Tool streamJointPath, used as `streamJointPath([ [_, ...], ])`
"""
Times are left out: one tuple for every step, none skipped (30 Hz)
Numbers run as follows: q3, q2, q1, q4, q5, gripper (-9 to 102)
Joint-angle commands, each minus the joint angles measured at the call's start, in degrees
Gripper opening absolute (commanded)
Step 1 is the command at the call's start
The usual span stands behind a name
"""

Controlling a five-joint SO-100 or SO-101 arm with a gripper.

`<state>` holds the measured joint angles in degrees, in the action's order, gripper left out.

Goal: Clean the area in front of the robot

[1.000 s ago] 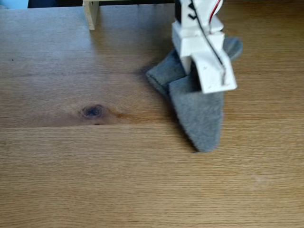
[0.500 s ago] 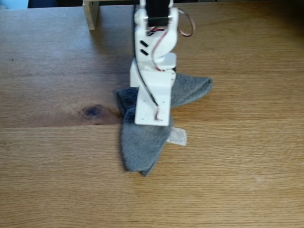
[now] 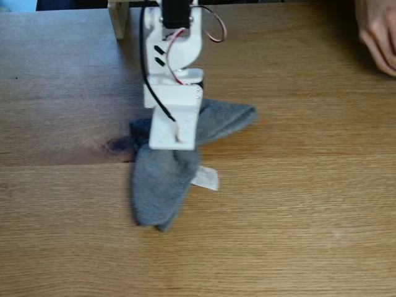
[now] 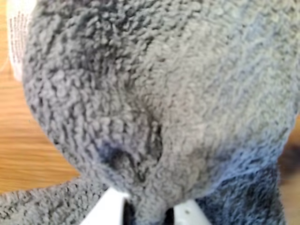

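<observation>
Just one gripper (image 4: pixel 146 216), one grey cloth (image 3: pixel 162 185).

prob. a home: knotty wood table (image 3: pixel 74 204), grey cloth (image 3: pixel 162 182).

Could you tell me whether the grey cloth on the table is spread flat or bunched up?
Bunched up. In the fixed view the grey cloth lies in folded lobes under the arm, and in the wrist view it puckers where the hand pinches it.

White robot (image 3: pixel 173 93) trailing red and black wires, grey fuzzy cloth (image 3: pixel 164 179) showing a white tag (image 3: pixel 205 178), brown wood-grain counter (image 3: pixel 297 216) bearing a dark knot (image 3: pixel 117 145)
</observation>
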<state>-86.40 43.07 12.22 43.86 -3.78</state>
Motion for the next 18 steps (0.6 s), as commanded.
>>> streamJointPath([
  [-10.90,4.31,12.92,-1.49,3.08,0],
  [-12.74,5.54,14.15,-1.58,3.87,0],
  [-14.33,6.77,15.29,-1.05,4.75,0],
  [-16.00,8.09,16.08,-0.44,5.62,0],
  [-17.49,9.58,16.79,0.53,6.33,0],
  [-19.25,11.16,17.14,1.76,7.03,0],
  [-20.65,12.57,17.14,3.52,7.38,0],
  [-21.97,14.06,16.96,4.83,7.38,0],
  [-23.47,15.56,16.35,5.45,7.12,0],
  [-25.14,17.23,15.29,5.62,6.86,0],
  [-26.89,18.81,13.89,5.10,6.50,0],
  [-28.74,20.48,12.13,4.22,6.33,0],
  [-30.67,22.15,10.02,3.16,6.06,0],
  [-32.70,23.82,7.47,2.11,5.62,0],
  [-34.72,25.58,4.92,0.97,5.19,0],
  [-36.56,27.42,2.20,-0.09,4.57,0],
  [-38.41,29.44,-0.70,-0.88,3.78,0],
  [-40.25,31.64,-3.60,-1.41,2.99,0],
])
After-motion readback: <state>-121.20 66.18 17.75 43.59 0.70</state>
